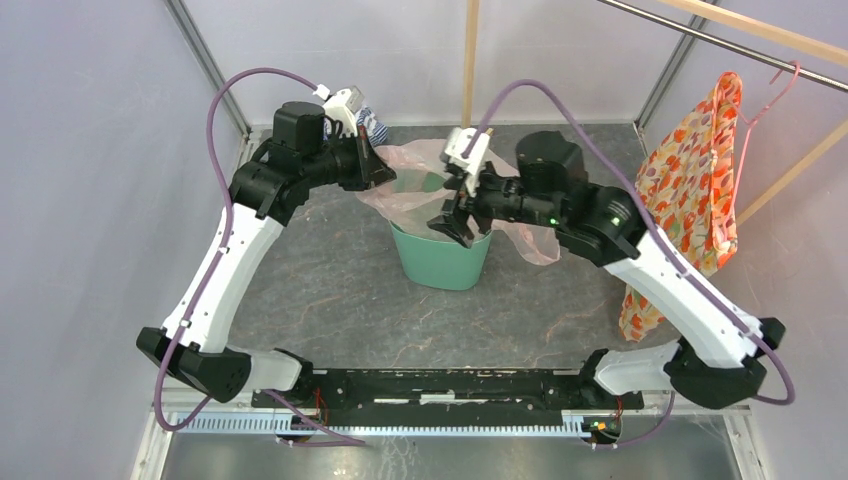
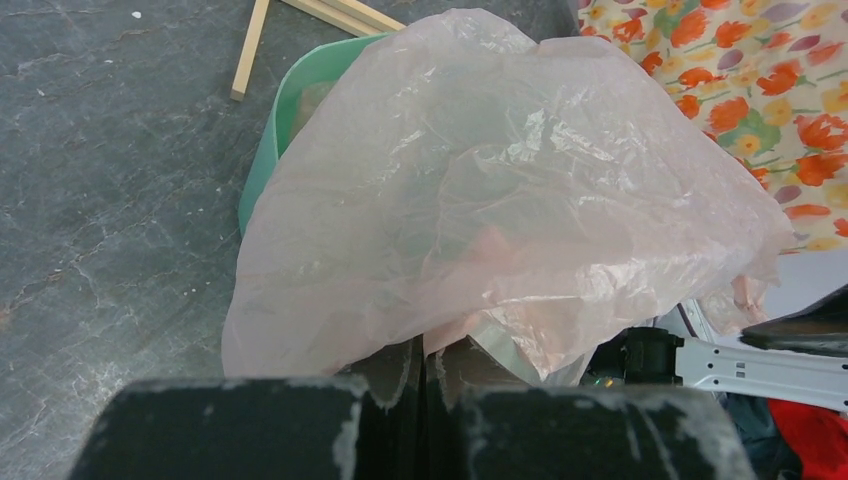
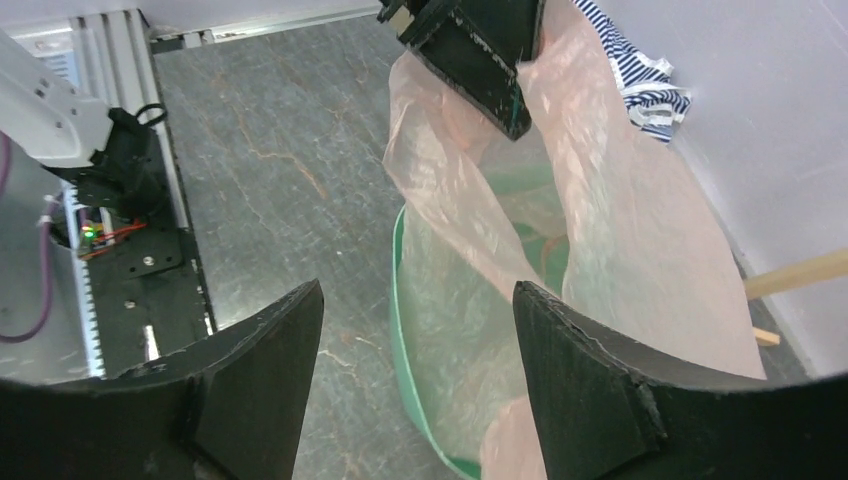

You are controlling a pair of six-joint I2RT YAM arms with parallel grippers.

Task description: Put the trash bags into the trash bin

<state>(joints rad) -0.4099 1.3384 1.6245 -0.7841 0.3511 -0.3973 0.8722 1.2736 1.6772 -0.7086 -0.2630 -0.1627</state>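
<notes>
Pink bag point(image 2: 500, 200) is draped over the green bin point(image 1: 440, 262), part of it down inside and the mouth held above the rim. A loose flap hangs outside on the right. Left end effector point(image 2: 425, 352) is clamped tight on the bag's upper edge. Right end effector point(image 3: 418, 292) is wide open and empty, poised over the bin's mouth.

Risks, as I judge them:
- Thin film may tear or slip if tugged.
- The light bin may tip or skid on the bench point(image 1: 330, 290).
- The outer flap may get left out.

Nearby are a striped cloth point(image 3: 640, 75) behind the bin, a floral garment point(image 1: 690, 190) hanging right and wooden sticks point(image 2: 250, 50). The left arm crowds the opening.
</notes>
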